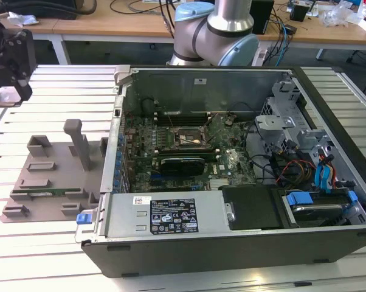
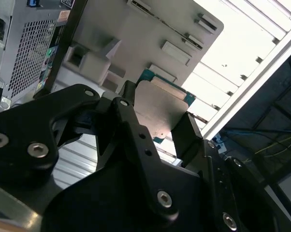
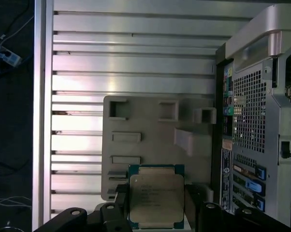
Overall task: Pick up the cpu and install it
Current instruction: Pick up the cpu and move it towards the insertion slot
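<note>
Robotics lab, slatted metal workbench, opened computer case, robot arm, cable-strewn desks behind

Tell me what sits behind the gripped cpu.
Behind the cpu, clamped in the gripper, are the grey fixture tray and slatted table; the chip hides part of the tray.

Both wrist views, seemingly close, share tray.

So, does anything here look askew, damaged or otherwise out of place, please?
Nothing stands out. The cpu sits square in the gripper, with no visible damage; the grey fixture tray and the open computer case look orderly.
</note>
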Robot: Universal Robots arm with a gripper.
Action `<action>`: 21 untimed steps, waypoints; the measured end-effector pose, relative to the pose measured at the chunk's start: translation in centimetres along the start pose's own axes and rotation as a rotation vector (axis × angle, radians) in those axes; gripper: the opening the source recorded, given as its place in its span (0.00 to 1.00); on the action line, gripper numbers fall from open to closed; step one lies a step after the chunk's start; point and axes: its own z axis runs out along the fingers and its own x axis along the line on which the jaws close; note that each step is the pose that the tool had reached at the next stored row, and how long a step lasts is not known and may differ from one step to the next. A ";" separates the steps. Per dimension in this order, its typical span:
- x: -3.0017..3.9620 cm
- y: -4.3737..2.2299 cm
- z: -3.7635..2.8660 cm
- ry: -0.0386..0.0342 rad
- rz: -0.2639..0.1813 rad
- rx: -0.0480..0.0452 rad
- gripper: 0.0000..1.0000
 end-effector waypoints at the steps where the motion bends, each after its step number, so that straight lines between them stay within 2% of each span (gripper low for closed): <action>1: -0.15 0.00 0.21 0.0000 0.000 0.0001 0.55; 4: -0.59 -0.01 0.56 -0.0001 0.000 0.0000 0.55; 7: -1.79 -0.02 0.99 -0.0001 0.000 0.0006 0.55; 15: -4.52 -0.07 1.09 -0.0001 0.000 0.0013 0.55; 19: -5.17 -0.08 1.11 -0.0001 0.000 0.0013 0.55; 21: -5.81 -0.09 1.13 -0.0001 0.000 0.0012 0.55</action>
